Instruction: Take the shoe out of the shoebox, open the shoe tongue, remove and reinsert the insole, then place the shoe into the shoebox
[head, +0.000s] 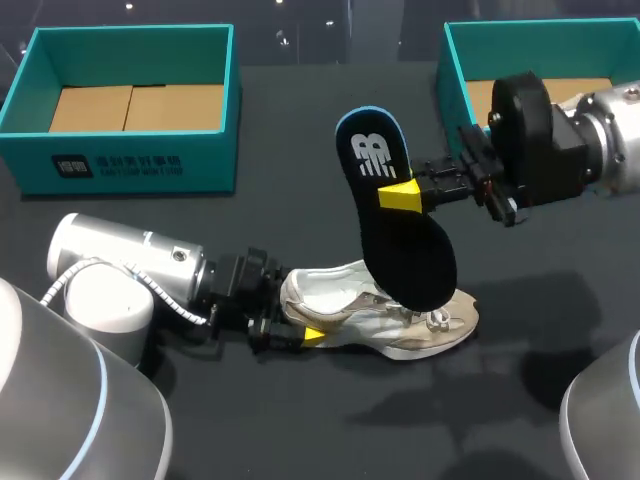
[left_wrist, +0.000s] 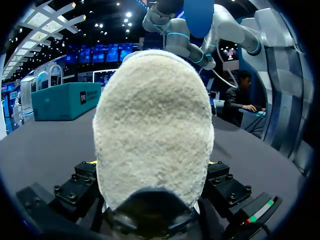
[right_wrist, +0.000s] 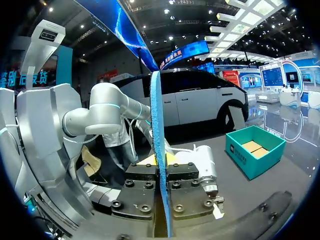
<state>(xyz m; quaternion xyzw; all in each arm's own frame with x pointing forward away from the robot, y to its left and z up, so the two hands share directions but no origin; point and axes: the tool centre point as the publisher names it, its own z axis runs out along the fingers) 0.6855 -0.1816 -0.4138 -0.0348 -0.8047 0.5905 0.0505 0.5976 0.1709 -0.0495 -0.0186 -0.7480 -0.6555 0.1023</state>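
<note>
**Head view.**
- Left arm (head: 120, 280): nearest item, coming in low along the table (head: 120, 420).
- Left gripper (head: 290, 335): fingers clamped on the heel of the shoe (head: 400, 320). The hold is probably meant to pin the shoe so it cannot slide while the other arm works.
- Shoe: out of its box, upright on its sole on the table, mouth open upward.
- Insole (head: 395, 215): clear of the shoe and raised above it. It stands on edge with the printed heel end up, and its toe end hangs just over the shoe's laces.
- Right gripper (head: 405, 195): fingers closed on the insole near its middle. A mid-length grip likely limits flopping and leaves the toe end free to lead back in.
- Left shoebox (head: 130, 160) and right shoebox (head: 455, 70): both teal and open, at the far edge, well apart from the shoe.

**Left wrist view.**
- The shoe's fleecy heel (left_wrist: 152, 115) fills the space ahead, seated between the fingers, which press it from both sides.

**Right wrist view.**
- Insole (right_wrist: 156, 125): seen edge-on as a thin blue strip, pinched between the two finger blocks.

**Stage.** Insole removed; reinsertion appears next.
</note>
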